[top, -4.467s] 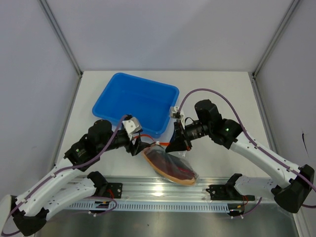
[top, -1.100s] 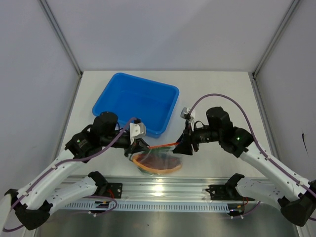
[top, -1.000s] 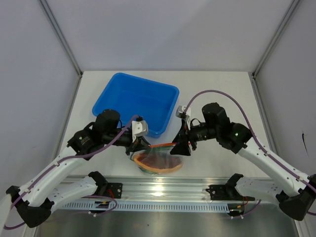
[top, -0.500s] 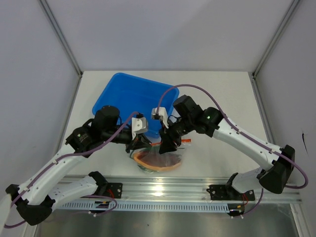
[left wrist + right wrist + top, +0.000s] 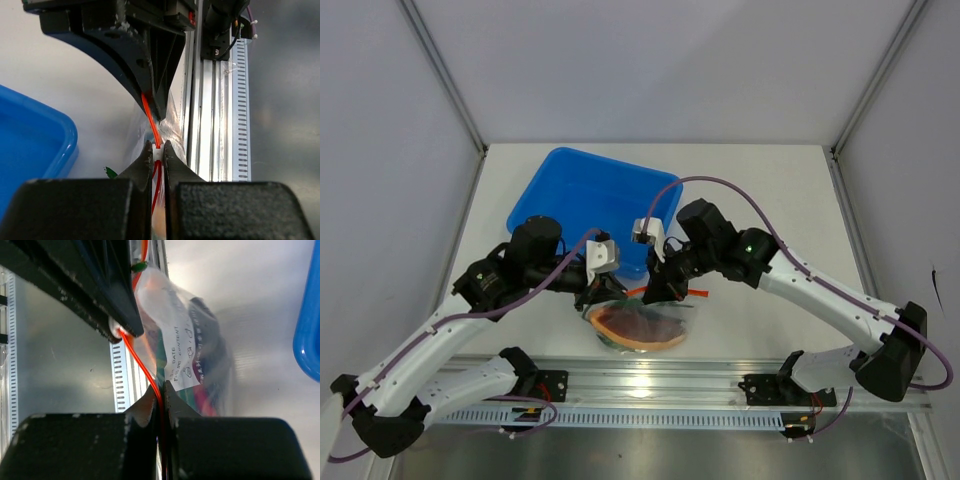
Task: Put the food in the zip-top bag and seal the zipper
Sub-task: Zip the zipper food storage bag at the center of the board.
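The clear zip-top bag (image 5: 642, 328) hangs between my two grippers, just above the table's near edge. Food (image 5: 632, 322) shows through it as orange, red and green pieces; in the right wrist view a dark purple piece (image 5: 206, 322) lies behind the bag's white label (image 5: 179, 352). My left gripper (image 5: 603, 293) is shut on the white tip (image 5: 157, 153) of the orange-red zipper (image 5: 149, 117). My right gripper (image 5: 655, 291) is shut on the zipper (image 5: 145, 371) a short way along, close to the left gripper (image 5: 114, 329). A bit of strip (image 5: 695, 293) sticks out on its right.
The blue tray (image 5: 595, 205) stands right behind both grippers, its rim close to the left jaws (image 5: 65, 145) and behind the bag (image 5: 307, 340). The aluminium rail (image 5: 650, 380) runs along the near edge below the bag.
My right gripper has swung left from the zipper's right end to a spot near the left gripper and closed on the strip. The left gripper had closed on the zipper before that and kept its hold and place.
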